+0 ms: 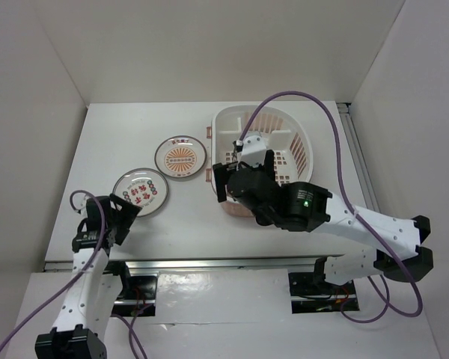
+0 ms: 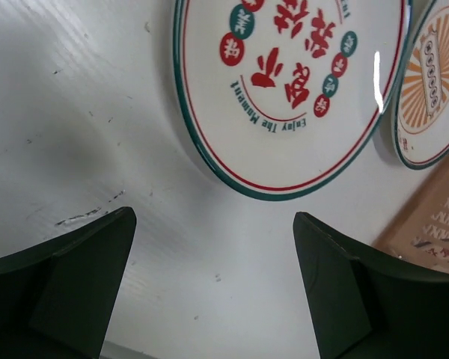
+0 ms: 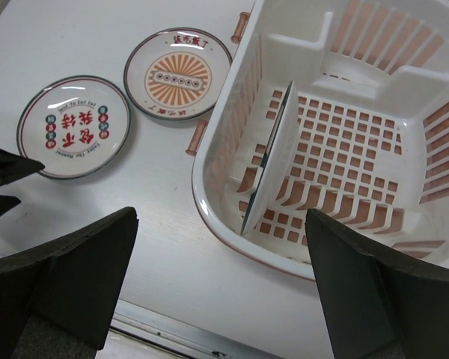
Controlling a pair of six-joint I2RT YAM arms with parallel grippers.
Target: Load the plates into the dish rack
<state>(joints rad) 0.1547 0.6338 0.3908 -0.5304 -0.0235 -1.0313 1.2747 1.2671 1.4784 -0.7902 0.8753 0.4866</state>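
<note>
The dish rack sits at the far right of the white table, its pinkish-orange grid showing through the floor. One plate stands on edge in the grid near the rack's left wall, seen almost edge-on, so its pattern cannot be read. The other two lie flat on the table to the left of the rack. The sunburst plate is just beside the rack, and the red-character plate is nearer the arms, close to the sunburst plate. The right gripper hangs over the rack's near left rim, jaws spread wide and empty. The left gripper is low at the near edge of the red-character plate, likewise wide apart with only bare table between its fingers.
</note>
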